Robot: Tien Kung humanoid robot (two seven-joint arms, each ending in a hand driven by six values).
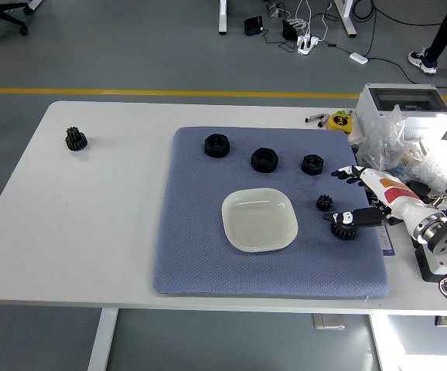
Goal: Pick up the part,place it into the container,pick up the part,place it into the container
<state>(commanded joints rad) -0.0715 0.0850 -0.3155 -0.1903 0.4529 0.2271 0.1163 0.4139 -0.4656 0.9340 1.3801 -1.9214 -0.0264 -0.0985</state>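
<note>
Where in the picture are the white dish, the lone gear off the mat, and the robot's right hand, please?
white dish (259,219): head view, bare middle of its floor.
lone gear (75,139): head view, its toothed body, on the bare table's left.
right hand (363,197): head view, middle of the hand.

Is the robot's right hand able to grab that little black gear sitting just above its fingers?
Probably yes. The right hand is right beside the small gear on the blue mat, and nothing sits between them. Its fingers already seem to be above another gear, so that one may come first.
</note>
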